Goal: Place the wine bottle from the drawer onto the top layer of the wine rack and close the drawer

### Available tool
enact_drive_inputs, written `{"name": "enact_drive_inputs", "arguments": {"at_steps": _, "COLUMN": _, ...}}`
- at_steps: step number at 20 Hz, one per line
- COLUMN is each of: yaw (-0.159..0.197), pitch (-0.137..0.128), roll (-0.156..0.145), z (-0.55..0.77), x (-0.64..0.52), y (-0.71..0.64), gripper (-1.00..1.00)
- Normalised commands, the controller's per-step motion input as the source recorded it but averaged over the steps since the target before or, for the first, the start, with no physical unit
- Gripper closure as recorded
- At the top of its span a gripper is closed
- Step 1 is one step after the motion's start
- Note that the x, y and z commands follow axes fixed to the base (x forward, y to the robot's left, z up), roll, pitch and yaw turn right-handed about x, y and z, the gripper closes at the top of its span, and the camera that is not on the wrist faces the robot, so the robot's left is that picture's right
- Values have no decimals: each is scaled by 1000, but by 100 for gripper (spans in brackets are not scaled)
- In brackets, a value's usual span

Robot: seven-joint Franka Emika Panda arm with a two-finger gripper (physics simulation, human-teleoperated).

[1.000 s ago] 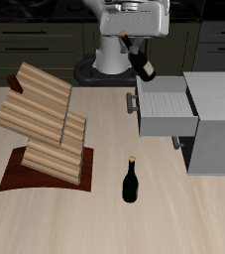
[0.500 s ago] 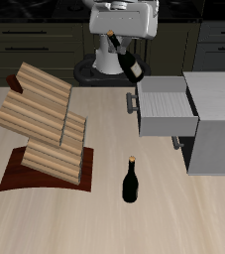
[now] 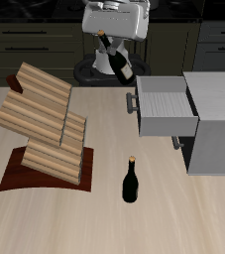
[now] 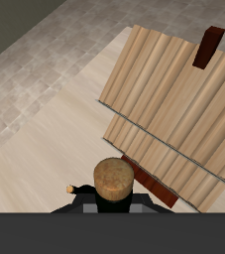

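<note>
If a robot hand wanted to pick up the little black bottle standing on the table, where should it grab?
Probably by the thin neck of the standing bottle, just under its small gold cap, coming straight down from above. It stands upright with open table all round, and the neck looks narrow enough for two fingers to close on.

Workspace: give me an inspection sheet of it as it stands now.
Surface: light wooden table, bare between the things listed.
Wine bottle: held tilted in the air, above the table's back edge; its cap shows low in the wrist view.
Wine rack: on its dark base board; top layer carries nothing.
Drawer: pulled open, nothing seen inside.
Clutter: second dark bottle standing upright near the table's middle.
Gripper: shut on the wine bottle.
Cables: nothing seen.
Surroundings: dark cabinets behind the table, tiled floor.
</note>
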Motion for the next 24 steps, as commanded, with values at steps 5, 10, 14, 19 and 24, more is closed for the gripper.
{"name": "enact_drive_inputs", "arguments": {"at_steps": 5, "yaw": -51, "pitch": 7, "roll": -36, "z": -13, "x": 61, "y": -278, "gripper": 100}}
{"name": "enact_drive_inputs", "arguments": {"at_steps": 10, "yaw": -13, "pitch": -15, "roll": -48, "z": 34, "x": 27, "y": -206, "gripper": 100}}
{"name": "enact_drive_inputs", "arguments": {"at_steps": 14, "yaw": -28, "pitch": -16, "roll": -28, "z": 41, "x": 7, "y": -189, "gripper": 100}}
{"name": "enact_drive_inputs", "arguments": {"at_steps": 19, "yaw": -22, "pitch": -20, "roll": -41, "z": 39, "x": -37, "y": -221, "gripper": 100}}
{"name": "enact_drive_inputs", "arguments": {"at_steps": 24, "yaw": -32, "pitch": -1, "roll": -40, "z": -35, "x": -2, "y": -234, "gripper": 100}}
